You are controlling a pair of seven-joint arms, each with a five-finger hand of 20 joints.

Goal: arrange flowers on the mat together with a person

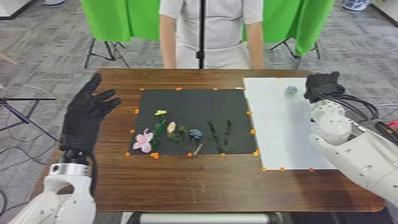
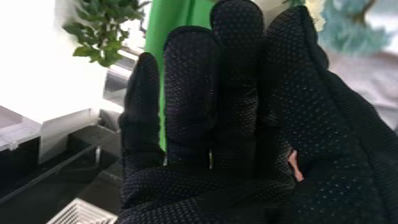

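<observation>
With the pink lily (image 1: 143,142) and other stems (image 1: 161,131) on the black mat (image 1: 197,102), placing seemed under way, the left robot hand (image 1: 82,117) spread, the right robot hand (image 2: 235,100) straight-fingered, and the next move probably called for carrying the held flower to the mat.

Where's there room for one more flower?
The black mat's far strip, beyond the small yellow flower; the white sheet's middle, right of the mat; the brown wooden table nearest the robot. The mat's near half is crowded with flowers.
</observation>
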